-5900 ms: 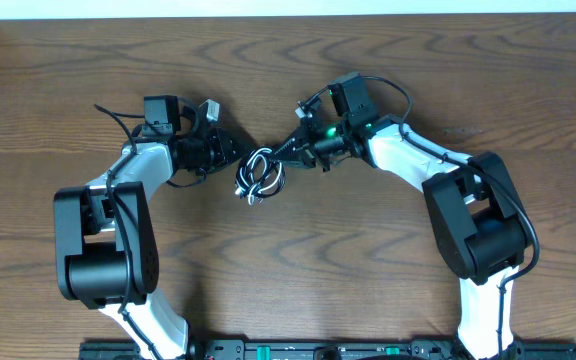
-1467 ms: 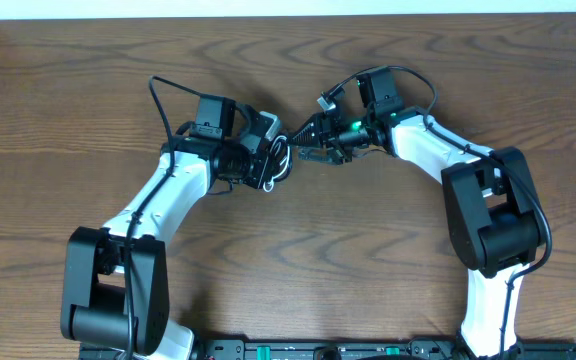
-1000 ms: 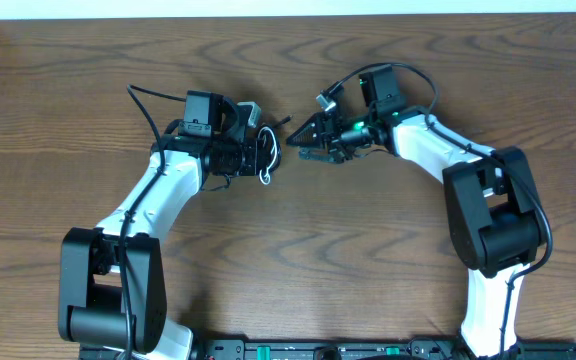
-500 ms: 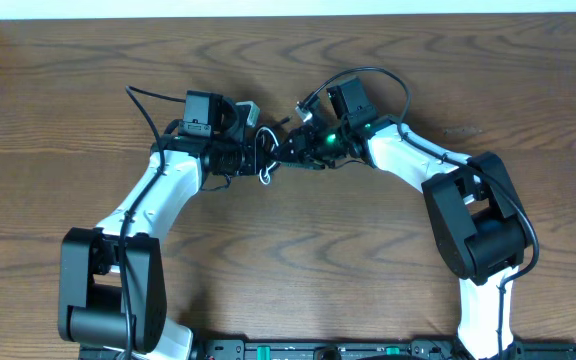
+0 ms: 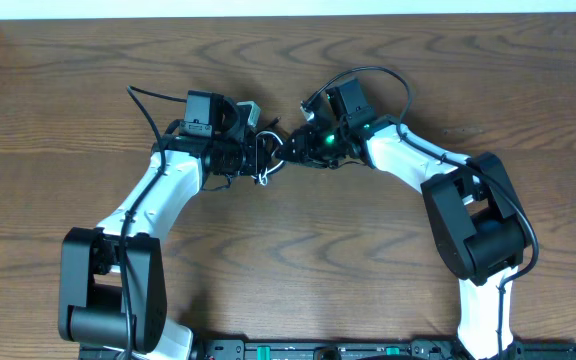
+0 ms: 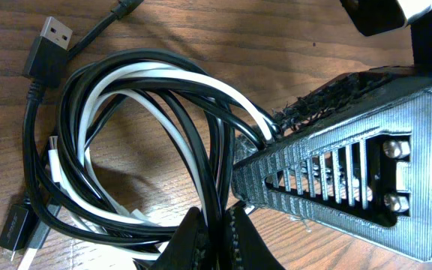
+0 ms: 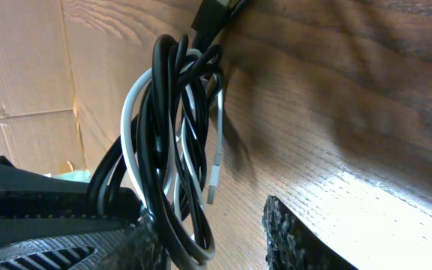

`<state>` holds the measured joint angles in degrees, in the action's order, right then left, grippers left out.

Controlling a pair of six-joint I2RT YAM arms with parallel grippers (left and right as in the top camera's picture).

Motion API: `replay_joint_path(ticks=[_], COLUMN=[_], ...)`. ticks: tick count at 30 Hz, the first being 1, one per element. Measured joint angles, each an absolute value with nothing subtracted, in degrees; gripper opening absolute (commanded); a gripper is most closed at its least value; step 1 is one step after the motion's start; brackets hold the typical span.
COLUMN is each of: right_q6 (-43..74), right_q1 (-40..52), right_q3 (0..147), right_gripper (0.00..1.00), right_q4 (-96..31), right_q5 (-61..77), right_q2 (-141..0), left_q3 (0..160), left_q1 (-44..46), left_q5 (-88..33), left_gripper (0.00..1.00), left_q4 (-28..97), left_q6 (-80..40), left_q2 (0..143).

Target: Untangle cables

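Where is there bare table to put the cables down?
Bare wood lies in the middle of the table, between the left arm and the right arm, and in a wide strip beyond them toward the far edge. It is crowded where the left gripper and right gripper meet at the cables.

Left arm [image 5: 173,186], right arm [image 5: 400,156] flank cables [image 5: 265,160]; table [image 5: 288,265] free.

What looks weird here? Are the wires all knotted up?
Yes. The cables, black ones and a white one, are looped through each other in one tangle, pinched by the left gripper. The right gripper has frayed black padding on one finger.
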<state>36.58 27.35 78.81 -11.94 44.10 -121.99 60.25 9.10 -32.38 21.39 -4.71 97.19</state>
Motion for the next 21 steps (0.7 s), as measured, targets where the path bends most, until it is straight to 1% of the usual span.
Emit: replay_joint_path(ticks=[7,10,11,12,13,17,19,21], right_q6=[36.6,36.6,36.6,36.6,36.6,36.6,36.6,36.6], right_q1=[28.9,29.7,29.8,29.9,30.2,31.4,32.1,32.9], right_q3=[78.8,78.8,78.8,78.8,78.8,78.8,78.8,78.8], right_gripper=[0.35,0.33,0.30,0.24,0.24,0.15,0.14,0.01], right_q4=[-12.1,-12.1,-12.1,-12.1,-12.1,-12.0,-11.9,-11.9], right_q5=[42.8,42.0,41.7,41.3,40.5,36.6,35.0,32.9], right_q2=[-122.0,-122.0,-122.0,-122.0,-122.0,-122.0,-122.0,-122.0], left_q3=[60.2,60.2,60.2,60.2,60.2,60.2,60.2,60.2], left_q1=[9.1,9.1,9.1,9.1,9.1,9.1,9.1,9.1], left_q5=[-32.4,-32.4,-32.4,-32.4,-32.4,-32.4,-32.3,-32.4], left_gripper=[0.08,0.08,0.08,0.08,0.08,0.08,0.07,0.08], left_q4=[21.4,21.4,21.4,21.4,21.4,21.4,21.4,21.5], left_q6=[-4.7,-4.7,-4.7,-4.7,-4.7,-4.7,-4.7,-4.7], left_q2=[97.2,97.2,97.2,97.2,97.2,97.2,97.2,97.2])
